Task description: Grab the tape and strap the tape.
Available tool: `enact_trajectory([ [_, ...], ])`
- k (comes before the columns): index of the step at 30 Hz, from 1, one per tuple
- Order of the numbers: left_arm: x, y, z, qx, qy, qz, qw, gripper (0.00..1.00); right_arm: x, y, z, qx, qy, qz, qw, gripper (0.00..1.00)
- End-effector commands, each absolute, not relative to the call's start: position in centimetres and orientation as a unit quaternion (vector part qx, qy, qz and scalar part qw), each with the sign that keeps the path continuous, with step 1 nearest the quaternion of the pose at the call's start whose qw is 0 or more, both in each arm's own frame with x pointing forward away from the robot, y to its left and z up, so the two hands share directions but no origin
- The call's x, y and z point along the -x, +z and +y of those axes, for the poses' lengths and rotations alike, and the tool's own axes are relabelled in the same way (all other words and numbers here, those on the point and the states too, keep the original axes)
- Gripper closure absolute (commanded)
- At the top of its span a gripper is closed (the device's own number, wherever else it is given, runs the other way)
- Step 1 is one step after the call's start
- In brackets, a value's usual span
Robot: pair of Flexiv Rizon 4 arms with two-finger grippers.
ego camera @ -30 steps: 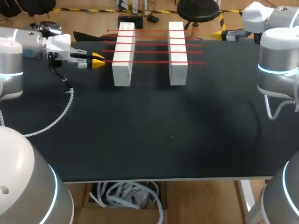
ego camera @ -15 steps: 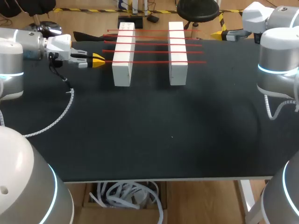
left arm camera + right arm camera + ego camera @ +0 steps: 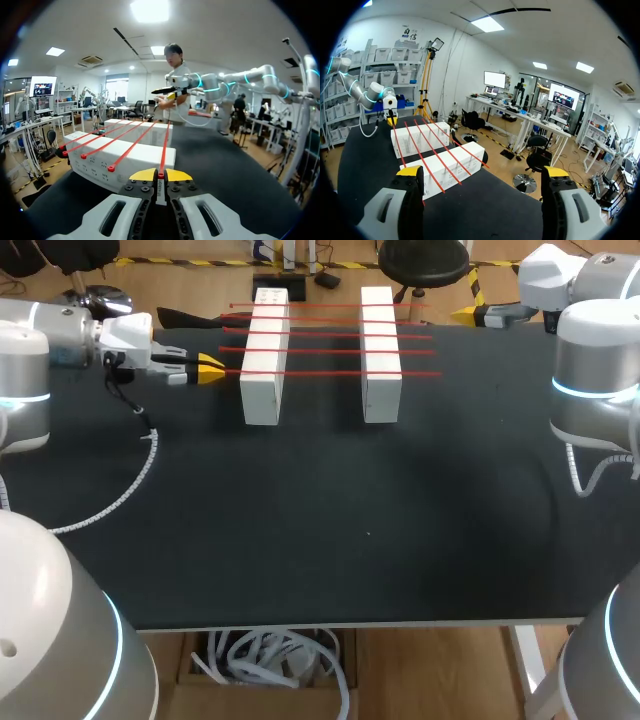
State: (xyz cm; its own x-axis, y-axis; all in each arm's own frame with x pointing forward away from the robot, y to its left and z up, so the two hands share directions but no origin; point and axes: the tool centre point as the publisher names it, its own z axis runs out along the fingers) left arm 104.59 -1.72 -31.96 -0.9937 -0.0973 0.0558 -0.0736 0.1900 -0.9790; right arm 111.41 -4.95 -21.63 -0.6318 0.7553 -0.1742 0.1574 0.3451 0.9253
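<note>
Left gripper (image 3: pixel 160 175) pinched narrow on red tape (image 3: pixel 163 150), just beside white block (image 3: pixel 125 159); right gripper (image 3: pixel 482 171) wide, empty. Risk: hard pulling slips the tape or drags the block.

Black-topped table (image 3: pixel 400 540) fills a bright workshop. Pale wooden floor (image 3: pixel 180 285), marked with yellow-and-black hazard tape (image 3: pixel 170 261), runs beyond the table's far edge. White walls (image 3: pixel 465 55) and glowing ceiling light panels (image 3: pixel 150 10) enclose the room.
</note>
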Motion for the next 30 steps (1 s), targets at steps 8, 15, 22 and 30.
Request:
enact_trajectory([
  [8,-104.9,-28.6,-0.8,0.071,-0.663,0.745,0.005,1.00,-111.4,-21.6,-5.0,-0.300,0.487,0.761,0.307,0.00],
  [15,-104.9,-26.5,-0.4,0.071,-0.673,0.737,0.012,1.00,-111.4,-21.6,-5.0,-0.300,0.487,0.761,0.307,0.00],
  [22,-105.8,-22.3,-0.7,0.091,-0.712,0.696,0.020,1.00,-111.4,-21.6,-5.0,-0.300,0.487,0.761,0.307,0.00],
  [30,-105.9,-17.6,-1.4,0.064,-0.745,0.663,0.034,1.00,-111.4,-21.6,-5.0,-0.300,0.487,0.761,0.307,0.00],
])
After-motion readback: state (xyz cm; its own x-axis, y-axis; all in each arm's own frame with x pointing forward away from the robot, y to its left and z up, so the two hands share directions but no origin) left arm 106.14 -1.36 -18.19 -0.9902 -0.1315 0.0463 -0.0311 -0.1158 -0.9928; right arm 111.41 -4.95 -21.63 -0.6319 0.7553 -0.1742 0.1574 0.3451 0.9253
